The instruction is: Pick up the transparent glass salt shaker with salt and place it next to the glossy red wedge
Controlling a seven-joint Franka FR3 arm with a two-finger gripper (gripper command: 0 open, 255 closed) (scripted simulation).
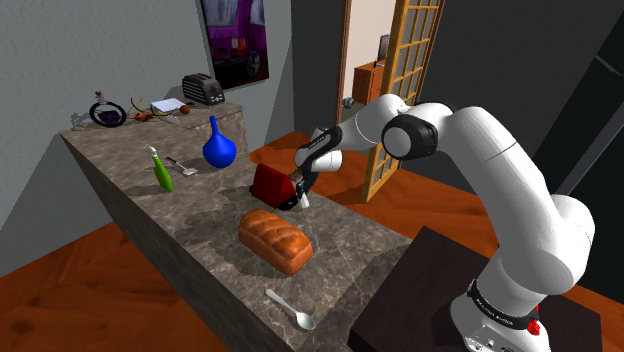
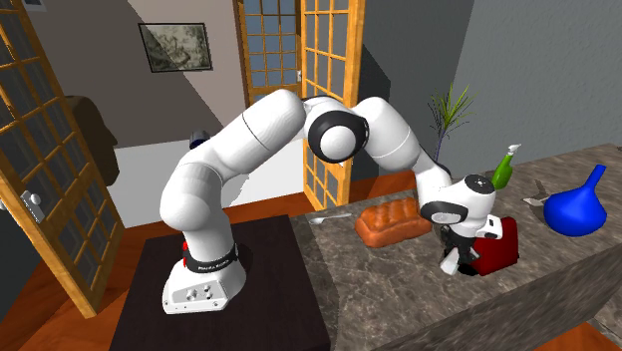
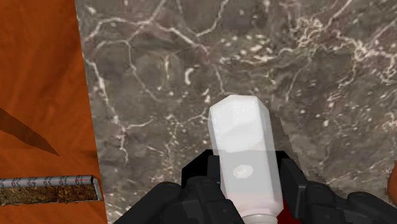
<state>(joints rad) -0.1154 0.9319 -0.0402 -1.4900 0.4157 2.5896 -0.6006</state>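
We held the salt shaker (image 3: 242, 127) tight in our hand (image 3: 247, 183). It could bump the red wedge (image 1: 270, 184) and tip over.

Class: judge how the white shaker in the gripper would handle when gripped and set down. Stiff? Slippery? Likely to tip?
The shaker looks rigid: its faceted sides show no dent between the fingers of the gripper. Its smooth, glossy surface may slip if it is held lightly. Being tall and narrow, it could tip when stood on the stone counter.
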